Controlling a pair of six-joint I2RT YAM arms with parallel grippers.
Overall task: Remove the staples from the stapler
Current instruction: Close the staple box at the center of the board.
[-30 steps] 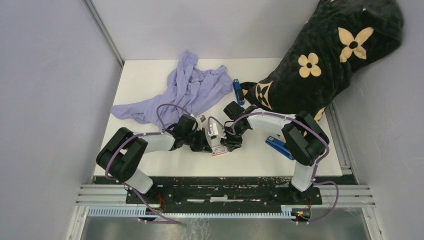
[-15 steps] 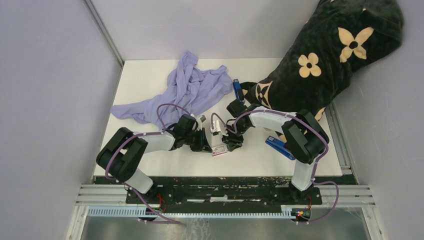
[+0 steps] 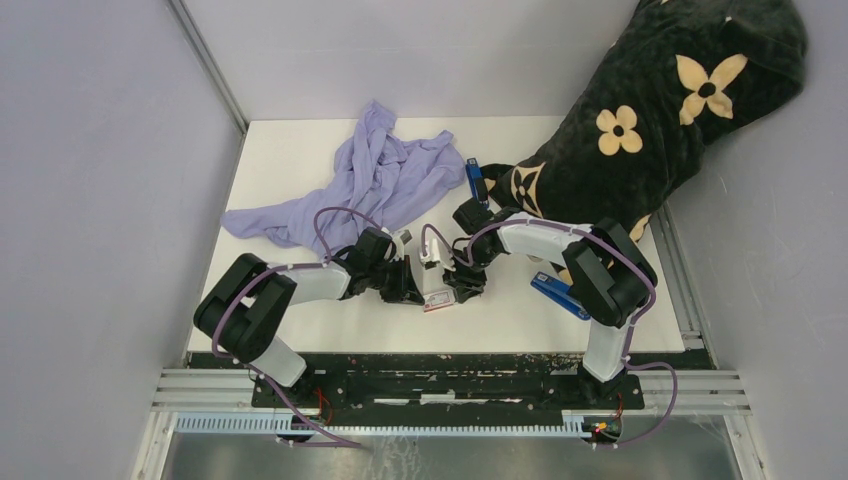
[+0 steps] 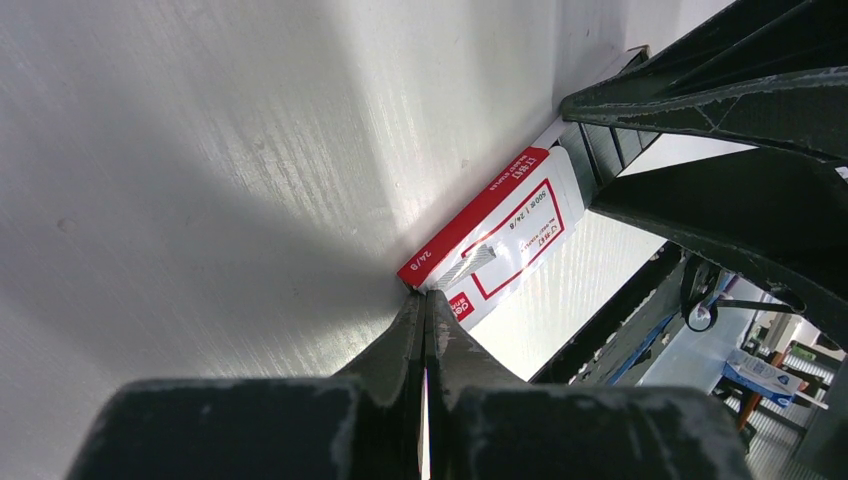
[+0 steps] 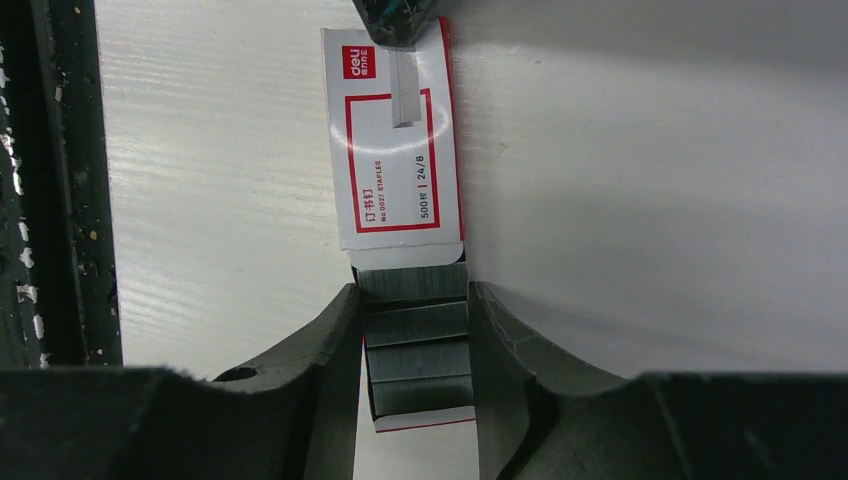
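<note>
The right claw (image 5: 412,300) is grasping the staples (image 5: 415,350) by their sides. The red-and-white box (image 5: 395,190) is lying just beyond its tips, with the clenched left claw (image 4: 425,300) touching the far end.

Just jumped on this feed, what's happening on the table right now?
Both arms meet over the small red-and-white staple box. The right claw is closed around the grey staples that stick partway out of one end of the box. The shut left claw touches the opposite end. Two blue staplers lie apart from the claws, one by the purple cloth, one beside the right arm.
</note>
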